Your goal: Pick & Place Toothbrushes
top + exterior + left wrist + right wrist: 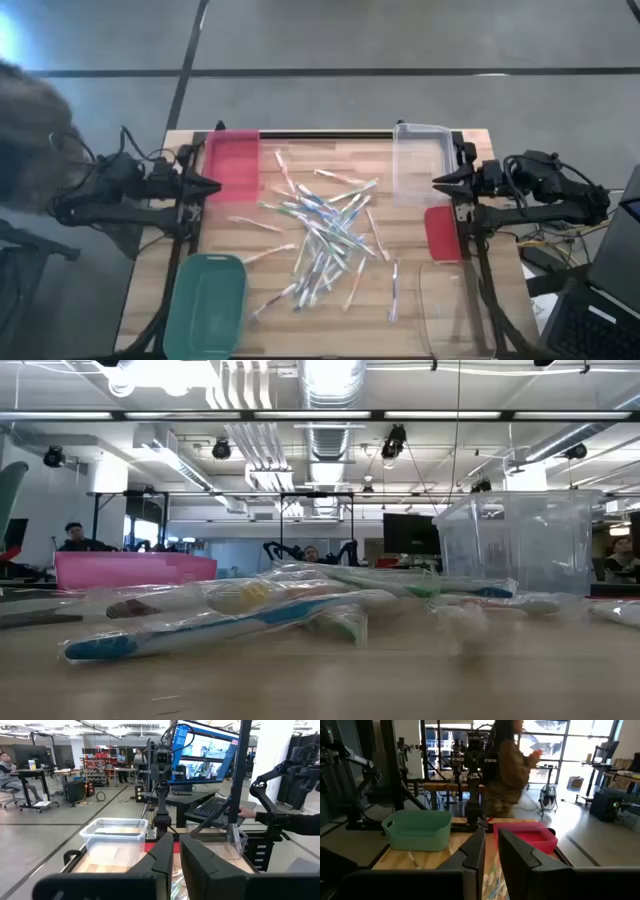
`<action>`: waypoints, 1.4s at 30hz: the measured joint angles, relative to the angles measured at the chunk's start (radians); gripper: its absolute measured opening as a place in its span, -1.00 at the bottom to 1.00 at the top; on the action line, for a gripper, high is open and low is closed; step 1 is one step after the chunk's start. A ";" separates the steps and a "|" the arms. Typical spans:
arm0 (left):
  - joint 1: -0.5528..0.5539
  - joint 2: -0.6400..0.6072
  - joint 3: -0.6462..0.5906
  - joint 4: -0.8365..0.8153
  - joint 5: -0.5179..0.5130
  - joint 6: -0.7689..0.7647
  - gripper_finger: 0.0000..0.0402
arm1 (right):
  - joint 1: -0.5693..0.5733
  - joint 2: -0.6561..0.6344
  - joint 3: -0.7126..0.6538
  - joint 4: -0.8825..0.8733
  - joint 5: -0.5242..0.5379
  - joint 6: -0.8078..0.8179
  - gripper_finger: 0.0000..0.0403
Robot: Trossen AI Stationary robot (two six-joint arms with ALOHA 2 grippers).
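Several toothbrushes [320,235] lie loose in a heap on the middle of the wooden table, thin pale sticks in clear wrappers; the low view shows them close up [230,610]. My left gripper [212,186] hovers at the table's left edge, shut, pointing level toward the heap [176,842]. My right gripper [440,182] hovers at the right edge, slightly open, pointing level at the heap from the other side [491,832]. Neither holds anything.
A pink bin [232,160] stands at the far left and a green bin [205,305] at the near left. Clear bins stand at the far right [420,160] and near right [450,305], a red tray [442,233] between them. A person [507,765] stands beyond the left edge.
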 joint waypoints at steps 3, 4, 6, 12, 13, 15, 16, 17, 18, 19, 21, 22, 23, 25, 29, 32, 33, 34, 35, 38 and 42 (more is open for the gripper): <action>0.000 0.000 0.000 0.000 0.000 0.000 -0.80 | 0.000 0.000 0.000 0.000 0.000 0.000 -0.69; 0.000 0.000 0.000 0.000 0.000 0.000 -0.80 | 0.000 0.000 0.000 0.000 0.000 0.000 -0.67; 0.000 0.000 0.000 0.000 0.000 0.000 -0.80 | 0.000 0.000 0.000 0.000 0.000 0.000 -0.64; 0.000 0.000 0.000 0.000 0.000 0.000 -0.80 | 0.000 0.000 0.000 0.000 0.000 0.000 -0.54; 0.000 0.000 0.000 0.000 0.000 0.000 -0.80 | 0.000 0.000 0.000 0.000 0.000 0.000 -0.53; 0.000 0.000 0.000 0.000 0.000 0.000 -0.80 | 0.000 0.000 0.000 0.000 0.000 0.000 -0.50; 0.000 0.000 0.000 0.000 0.000 0.000 -0.80 | 0.000 0.000 0.000 0.000 0.000 0.000 -0.49; 0.000 0.000 0.000 0.000 0.000 0.000 -0.80 | 0.000 0.000 0.000 0.000 0.000 0.000 -0.48; 0.000 0.000 0.000 0.000 0.000 0.000 -0.80 | 0.000 0.000 0.000 0.000 0.000 0.000 -0.46; 0.000 0.000 0.000 0.000 0.000 0.000 -0.80 | 0.000 0.000 0.000 0.000 0.000 0.000 -0.45; 0.000 0.000 0.000 0.000 0.000 0.000 -0.80 | 0.000 0.000 0.000 0.000 0.000 0.000 -0.43; 0.000 0.000 0.000 0.000 0.000 0.000 -0.80 | 0.000 0.000 0.000 0.000 0.000 0.000 -0.42; 0.000 0.000 0.000 0.000 0.000 0.000 -0.80 | 0.000 0.000 0.000 0.000 0.000 0.000 -0.41; 0.000 0.000 0.000 0.000 0.000 0.000 -0.80 | 0.000 0.000 0.000 0.000 0.000 0.000 -0.39; 0.000 0.000 0.000 0.000 0.000 0.000 -0.80 | 0.000 0.000 0.000 0.000 0.000 0.000 -0.35; 0.000 0.000 0.000 0.000 0.000 0.000 -0.80 | 0.000 0.000 0.000 0.000 0.000 0.000 -0.32; 0.000 0.000 0.000 0.000 0.000 0.000 -0.80 | 0.000 0.000 0.000 0.001 0.000 0.000 -0.31; 0.000 0.000 0.000 0.000 0.000 0.000 -0.80 | 0.000 0.000 0.000 0.004 0.000 0.000 -0.30; 0.000 0.000 0.000 0.000 0.000 0.000 -0.80 | 0.000 0.000 0.000 0.006 0.000 -0.001 -0.29; 0.000 0.000 0.000 0.000 0.000 0.000 -0.80 | 0.000 0.005 0.000 0.050 0.000 -0.030 -0.26; -0.001 0.000 0.000 0.000 0.000 0.000 -0.80 | 0.000 0.023 0.000 0.249 0.000 -0.056 -0.22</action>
